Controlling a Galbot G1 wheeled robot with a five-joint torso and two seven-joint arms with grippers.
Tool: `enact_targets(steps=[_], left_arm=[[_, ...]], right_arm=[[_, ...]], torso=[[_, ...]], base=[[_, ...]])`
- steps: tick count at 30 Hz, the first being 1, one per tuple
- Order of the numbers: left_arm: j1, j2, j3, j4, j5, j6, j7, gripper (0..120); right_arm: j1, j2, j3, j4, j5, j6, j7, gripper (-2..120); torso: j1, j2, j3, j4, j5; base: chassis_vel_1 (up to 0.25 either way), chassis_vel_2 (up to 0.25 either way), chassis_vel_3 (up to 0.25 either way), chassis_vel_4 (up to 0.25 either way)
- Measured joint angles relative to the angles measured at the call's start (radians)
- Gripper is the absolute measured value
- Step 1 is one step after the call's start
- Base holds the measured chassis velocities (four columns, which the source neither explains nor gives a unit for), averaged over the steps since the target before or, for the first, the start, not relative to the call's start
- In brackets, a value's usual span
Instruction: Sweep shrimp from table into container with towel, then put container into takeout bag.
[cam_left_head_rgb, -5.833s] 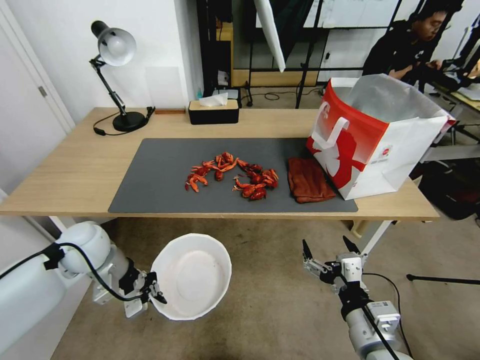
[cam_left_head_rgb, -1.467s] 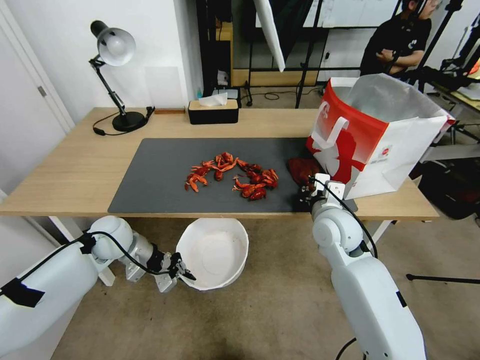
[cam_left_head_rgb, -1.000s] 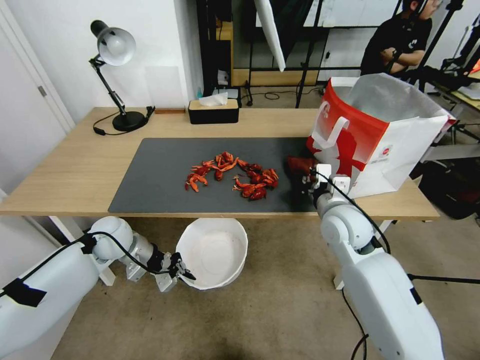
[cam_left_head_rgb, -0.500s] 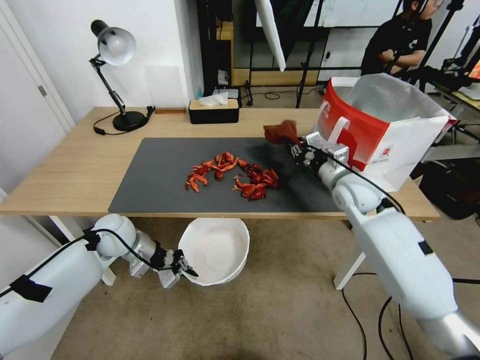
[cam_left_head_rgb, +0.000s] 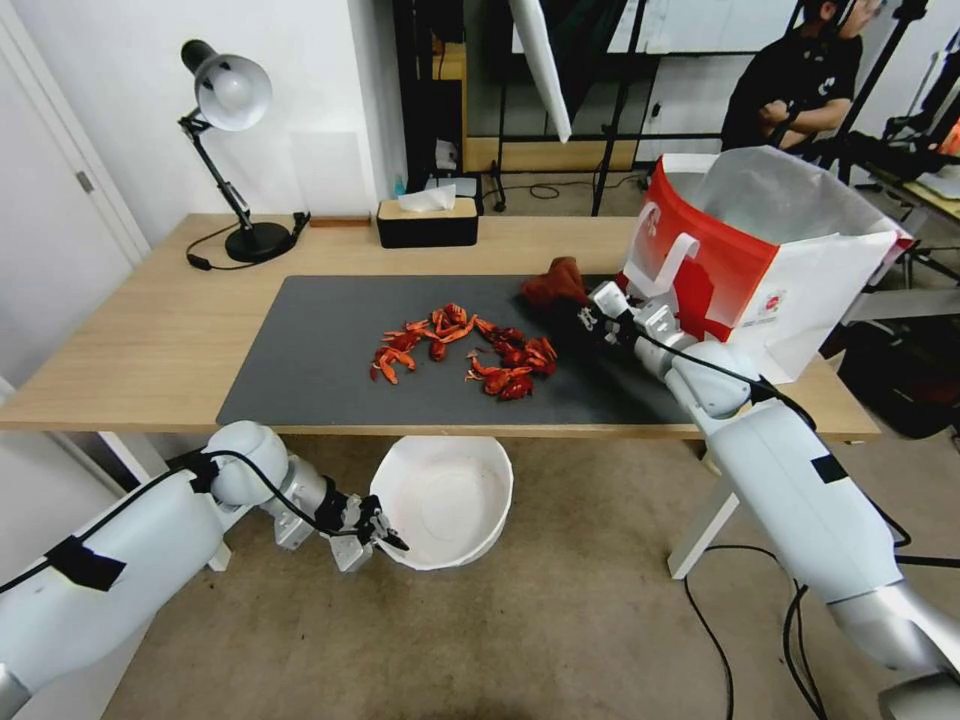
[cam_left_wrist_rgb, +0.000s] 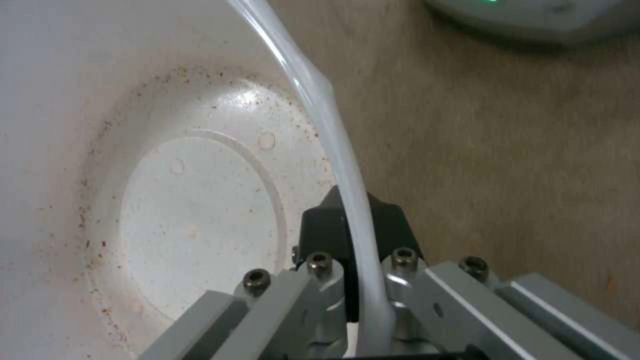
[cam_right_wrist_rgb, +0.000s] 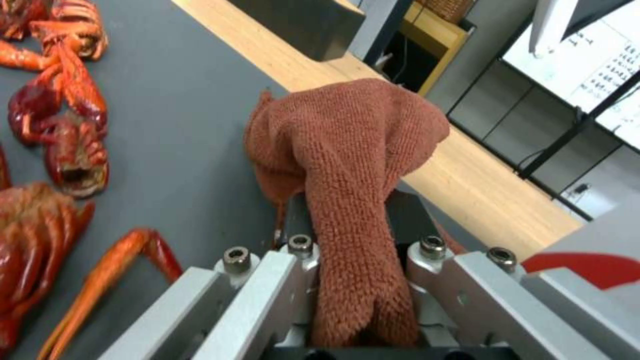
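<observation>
- Since half a second earlier, the right end effector (cam_left_head_rgb: 578, 308) has dropped slightly toward the mat (cam_left_head_rgb: 300, 370), and the bowl (cam_left_head_rgb: 445, 500) has shifted a little to the right under the desk (cam_left_head_rgb: 150, 330) edge.
- Right end effector: pinching the towel (cam_right_wrist_rgb: 347, 150), which is bunched into a soft wad above the fingers; it hovers just behind and to the right of the shrimp (cam_left_head_rgb: 465, 350), close to the bag (cam_left_head_rgb: 760, 270).
- Left end effector (cam_left_head_rgb: 385, 530): pressed together on the bowl's rim, one finger (cam_left_wrist_rgb: 350, 225) inside and one outside, holding the bowl below the near desk edge, roughly under the shrimp pile.
- Shrimp: loose cluster on the mat, mid-desk, well apart from the bowl.
- Bag: upright and open at the desk's right end.
- Handling, towel: judged soft and limp; a grip on the gathered middle leaves a padded front to push with, though it may fold over small pieces.
- Handling, shrimp: judged light and leggy, likely to snag each other and scatter or roll if pushed fast.
- Handling, bowl: thin plastic, judged light but flexible; a rim pinch may let it tilt as shrimp land.
</observation>
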Motion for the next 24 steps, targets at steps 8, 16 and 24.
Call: enact_targets(steps=[8, 16, 24], left_arm=[[-0.043, -0.014, 0.026, 0.024, 0.059, -0.015, 0.049, 0], [-0.094, -0.022, 0.078, 0.016, 0.079, -0.017, 0.071, 0], [-0.148, -0.032, 0.151, 0.022, 0.029, 0.017, 0.095, 0]], right_arm=[[-0.025, -0.003, 0.008, 0.024, -0.001, -0.004, 0.005, 8], [-0.032, -0.013, 0.001, 0.035, 0.005, -0.015, 0.003, 8], [-0.040, -0.021, -0.002, 0.039, 0.005, -0.022, -0.011, 8]], torso=[[0.000, 0.000, 0.000, 0.0005, 0.0000], [0.000, 0.000, 0.000, 0.0003, 0.0000], [0.000, 0.000, 0.000, 0.0003, 0.0001]], base=[[0.000, 0.000, 0.000, 0.000], [0.000, 0.000, 0.000, 0.000], [0.000, 0.000, 0.000, 0.000]])
